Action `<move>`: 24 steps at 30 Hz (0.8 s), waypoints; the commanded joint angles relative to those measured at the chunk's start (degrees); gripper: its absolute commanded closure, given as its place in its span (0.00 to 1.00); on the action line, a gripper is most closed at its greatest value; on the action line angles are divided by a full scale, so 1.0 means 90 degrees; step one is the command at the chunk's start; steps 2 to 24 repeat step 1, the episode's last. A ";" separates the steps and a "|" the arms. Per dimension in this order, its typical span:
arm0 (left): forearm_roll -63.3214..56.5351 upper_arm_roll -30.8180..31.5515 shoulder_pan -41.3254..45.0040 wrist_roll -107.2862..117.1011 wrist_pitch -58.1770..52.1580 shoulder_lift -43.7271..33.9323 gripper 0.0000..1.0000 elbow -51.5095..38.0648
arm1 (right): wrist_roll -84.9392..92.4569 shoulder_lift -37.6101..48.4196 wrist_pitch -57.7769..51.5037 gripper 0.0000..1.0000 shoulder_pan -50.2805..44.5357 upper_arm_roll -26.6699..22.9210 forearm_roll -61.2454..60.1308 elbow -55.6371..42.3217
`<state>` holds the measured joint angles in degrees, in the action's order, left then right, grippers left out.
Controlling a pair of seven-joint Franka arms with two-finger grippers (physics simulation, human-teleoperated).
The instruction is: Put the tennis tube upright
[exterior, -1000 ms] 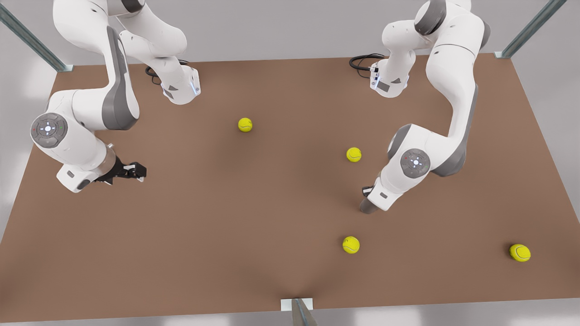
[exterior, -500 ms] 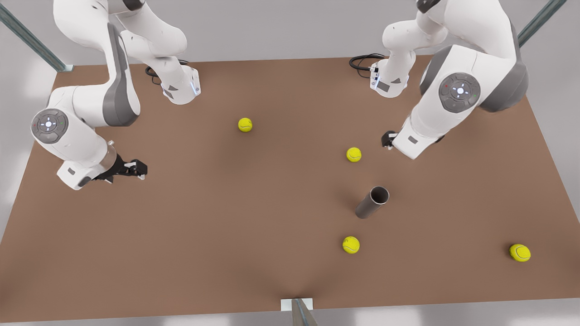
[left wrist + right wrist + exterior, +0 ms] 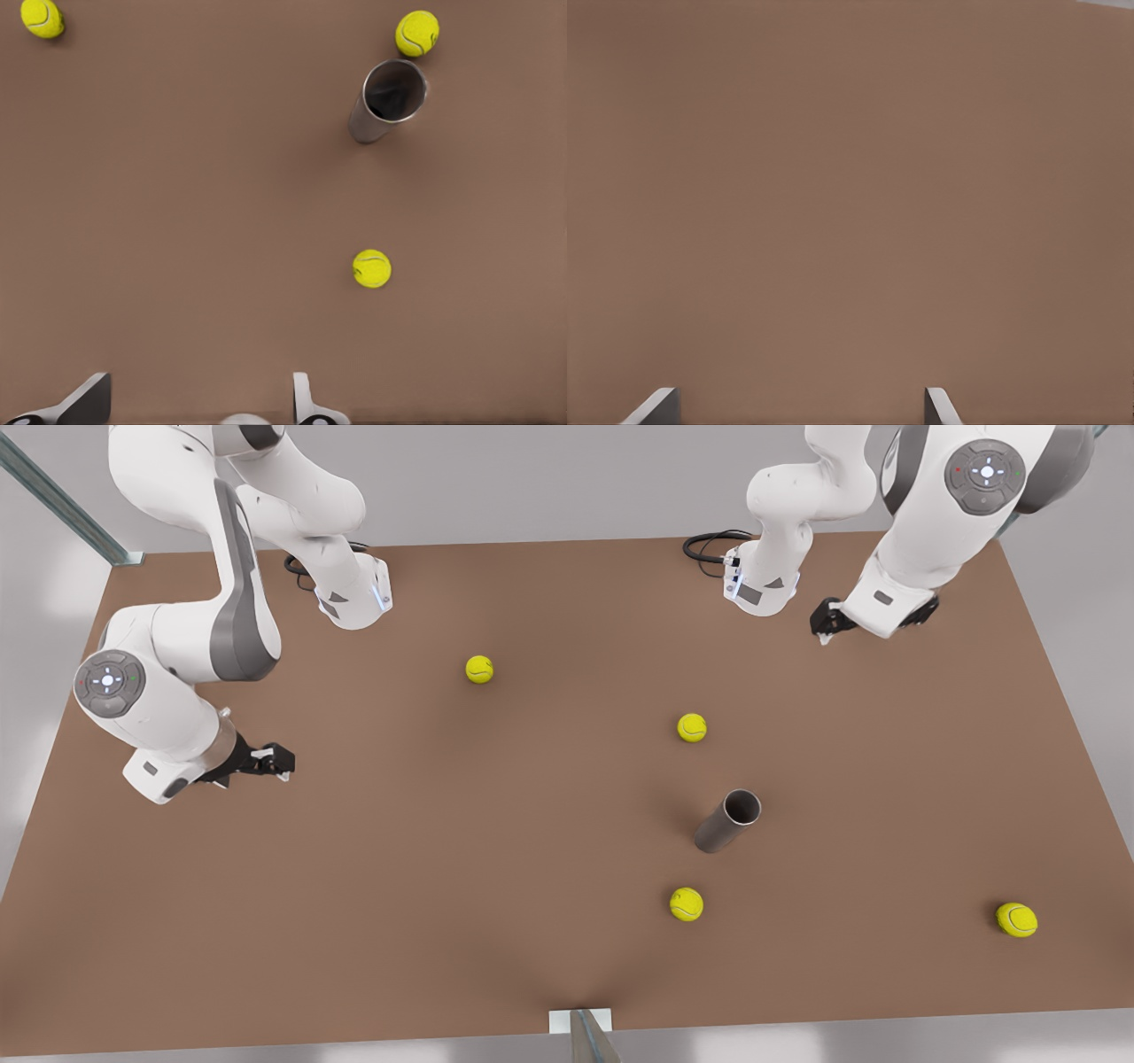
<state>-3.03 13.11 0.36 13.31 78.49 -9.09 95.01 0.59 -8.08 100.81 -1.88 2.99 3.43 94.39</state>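
Front view: grey tennis tube [image 3: 728,821] upright

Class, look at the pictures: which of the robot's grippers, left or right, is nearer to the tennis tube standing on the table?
Left. The left gripper hangs beyond the tennis tube, toward the table's far edge. The right gripper waits much farther off, across the table at the front view's left.

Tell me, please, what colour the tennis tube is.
Plain metallic grey with a dark inside; the tennis tube shows best in the left wrist view.

The left gripper [image 3: 824,633] is held high on the front view's right, jaws spread. The right gripper [image 3: 282,763] is held high on the front view's left, jaws spread.
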 commanded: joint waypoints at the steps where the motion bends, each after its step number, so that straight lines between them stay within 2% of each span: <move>1: 0.0122 -0.0001 -0.0011 0.0005 -0.0010 -0.0006 0.01 0.0000 | 0.0003 0.0009 0.0000 0.00 -0.0006 0.0000 0.0000 0.0001; 24: 0.0122 -0.0001 -0.0011 0.0005 -0.0010 -0.0006 0.01 0.0000 | 0.0003 0.0009 0.0000 0.00 -0.0006 0.0000 0.0000 0.0001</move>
